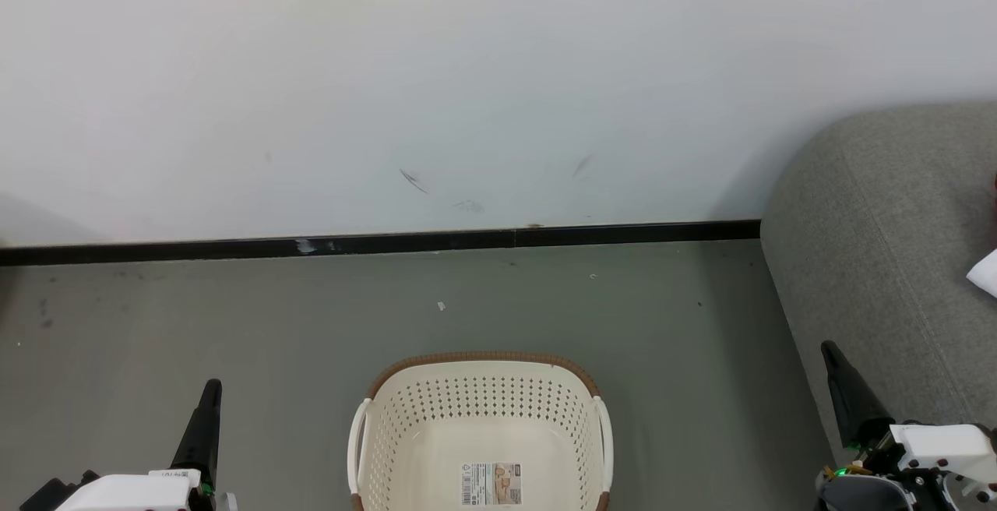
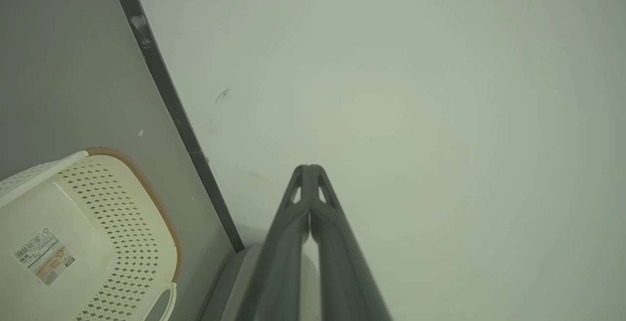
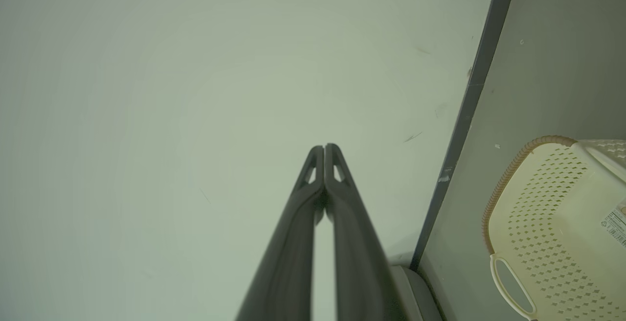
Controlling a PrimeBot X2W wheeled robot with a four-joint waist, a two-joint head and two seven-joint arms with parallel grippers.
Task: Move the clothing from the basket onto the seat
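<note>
Head view counts one basket [image 1: 483,402] with two white handles [image 1: 356,449] and one label [image 1: 491,483] on its bottom, one seat [image 1: 880,262] to the basket's right, and two grippers: the left gripper [image 1: 211,386] left of the basket, the right gripper [image 1: 829,349] right of it by the seat's edge. Of the clothing [image 1: 984,273] a white corner shows on the seat, far right of the basket and well apart from it. Wrist views add what the head view leaves unclear: each gripper's fingers [image 2: 288,233] pressed tip to tip with nothing between them, aimed at the wall [image 2: 391,91] beyond the basket.
</note>
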